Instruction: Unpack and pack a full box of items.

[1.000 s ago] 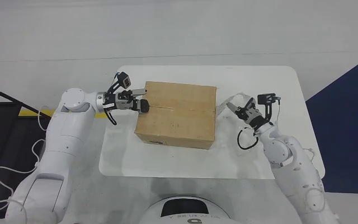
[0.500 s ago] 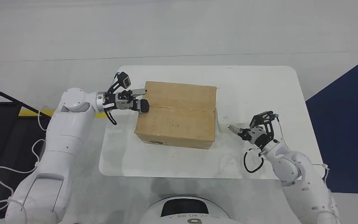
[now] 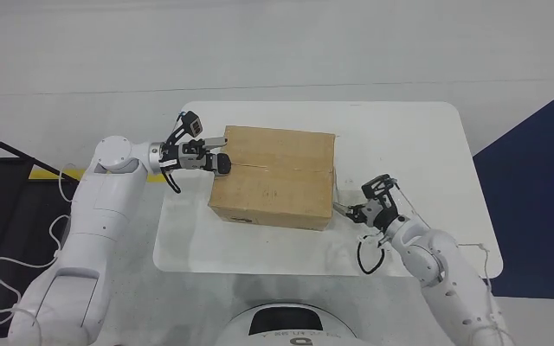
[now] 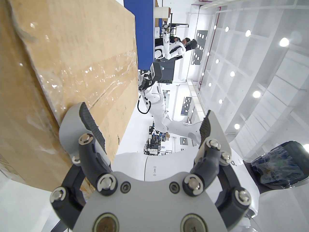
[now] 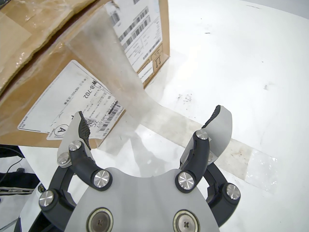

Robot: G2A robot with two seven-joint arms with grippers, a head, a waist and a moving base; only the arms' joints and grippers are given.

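A closed brown cardboard box (image 3: 273, 177) stands in the middle of the white table (image 3: 415, 138). My left gripper (image 3: 221, 163) is at the box's left top edge. In the left wrist view the gripper (image 4: 144, 121) is open, with one finger (image 4: 83, 119) against the taped box (image 4: 60, 61). My right gripper (image 3: 351, 210) is low beside the box's front right corner, open (image 5: 149, 117). A peeled strip of clear tape (image 5: 135, 90) hangs from the box (image 5: 48, 49) side and trails over the table under the right fingers.
White shipping labels (image 5: 82, 100) cover the box's right side. Bare tabletop extends to the right of the box (image 3: 415, 173) and along the front edge. A black cable loops under the right wrist (image 3: 370, 259).
My right gripper has moved from beside the box's right side toward the robot, then in to the box's front right corner. The tape strip now lies on the table. The left arm kept still.
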